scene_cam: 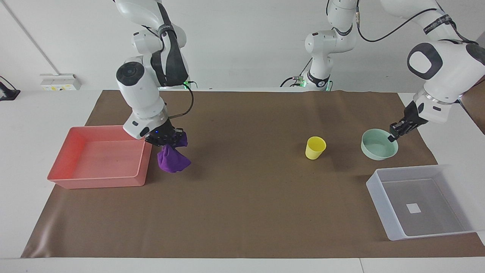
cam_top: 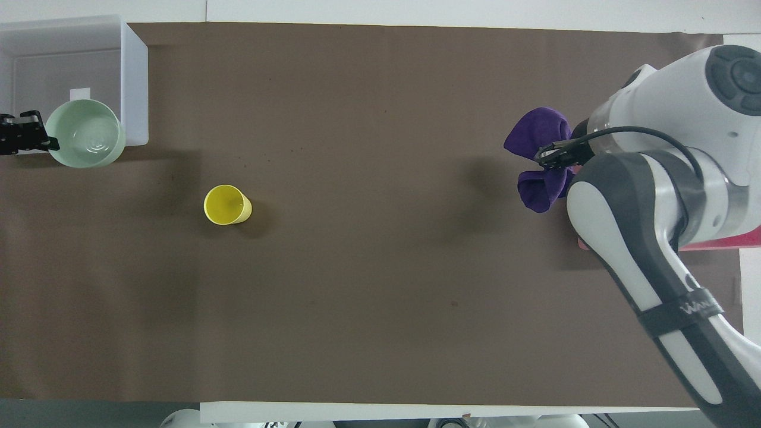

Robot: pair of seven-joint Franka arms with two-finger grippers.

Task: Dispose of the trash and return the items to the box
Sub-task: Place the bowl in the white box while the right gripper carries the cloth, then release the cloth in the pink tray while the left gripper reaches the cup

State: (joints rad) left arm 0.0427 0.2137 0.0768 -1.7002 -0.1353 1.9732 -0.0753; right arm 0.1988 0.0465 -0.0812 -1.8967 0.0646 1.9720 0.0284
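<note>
Two white robot arms work over a brown mat [scene_cam: 242, 212] covering a white tabletop [scene_cam: 41, 110].

The right hand [scene_cam: 163, 138] is closed on the top of the purple rag [scene_cam: 172, 159], which hangs bunched below it in the air, clear of the mat. In the facing view the rag hangs just beside the pink tray [scene_cam: 99, 180], at about 3 o'clock from the tray's nearest corner, not yet over it. In the overhead view the right arm covers most of the tray, and the rag [cam_top: 540, 157] shows at 9 o'clock from the arm's wrist.

The left hand [scene_cam: 396, 132] grips the rim of the mint-green bowl [scene_cam: 379, 146] and holds it upright, lifted off the mat. In the facing view the bowl sits at about 11 o'clock from the translucent box [scene_cam: 382, 197], near the box's edge closest to the robots. In the overhead view the bowl [cam_top: 86, 134] overlaps the box's [cam_top: 137, 77] corner, with the left hand [cam_top: 24, 135] at 9 o'clock from it.

The box rests at the left arm's end of the tabletop, holding only a white square label [scene_cam: 413, 207] on its floor.

The yellow cup [scene_cam: 315, 148] stands upright on the mat, alone, well apart from both hands; the bowl is at about 3 o'clock from it in the facing view. Nothing lies between the rag and the tray or between the bowl and the box.
</note>
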